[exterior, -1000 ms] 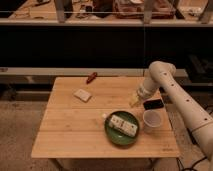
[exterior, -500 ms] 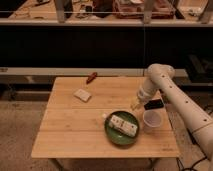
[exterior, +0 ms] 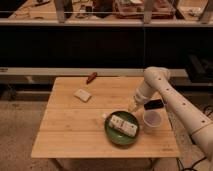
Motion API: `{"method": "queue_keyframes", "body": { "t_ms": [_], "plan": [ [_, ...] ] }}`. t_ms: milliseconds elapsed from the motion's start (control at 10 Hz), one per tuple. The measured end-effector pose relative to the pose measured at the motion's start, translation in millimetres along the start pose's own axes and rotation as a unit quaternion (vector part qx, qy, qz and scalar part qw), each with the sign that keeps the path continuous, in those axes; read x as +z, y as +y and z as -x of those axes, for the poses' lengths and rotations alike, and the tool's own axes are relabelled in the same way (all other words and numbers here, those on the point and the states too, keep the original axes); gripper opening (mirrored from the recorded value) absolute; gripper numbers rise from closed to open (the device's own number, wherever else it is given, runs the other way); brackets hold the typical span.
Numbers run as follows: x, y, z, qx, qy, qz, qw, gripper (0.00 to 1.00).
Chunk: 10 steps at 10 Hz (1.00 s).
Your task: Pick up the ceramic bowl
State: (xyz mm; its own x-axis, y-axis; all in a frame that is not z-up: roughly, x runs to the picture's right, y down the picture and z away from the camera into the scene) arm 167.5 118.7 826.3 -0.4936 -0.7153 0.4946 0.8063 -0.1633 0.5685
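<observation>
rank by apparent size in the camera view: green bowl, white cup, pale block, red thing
1. round dark-green ceramic bowl
2. translucent white cup
3. pale flat block
4. small red object
The pincer hangs over the bowl's far rim.

Red object point(exterior: 91, 77) at far table point(exterior: 65, 135) edge; pale packet point(exterior: 82, 95); translucent cup point(exterior: 152, 120).

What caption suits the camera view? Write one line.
End effector at the far rim of the ceramic bowl, beside the cup.
</observation>
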Motion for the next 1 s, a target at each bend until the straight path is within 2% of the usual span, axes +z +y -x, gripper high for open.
{"method": "queue_keyframes", "body": {
  "t_ms": [300,500,1000],
  "plan": [
    [7.8,0.6,4.2,-0.019,0.000,0.013,0.9997,0.42],
    [1.7,5.5,-1.3,-0.014,0.023,0.026,0.9993,0.36],
    [1.7,6.3,-1.0,-0.011,0.024,0.026,0.9993,0.36]
  ]
}}
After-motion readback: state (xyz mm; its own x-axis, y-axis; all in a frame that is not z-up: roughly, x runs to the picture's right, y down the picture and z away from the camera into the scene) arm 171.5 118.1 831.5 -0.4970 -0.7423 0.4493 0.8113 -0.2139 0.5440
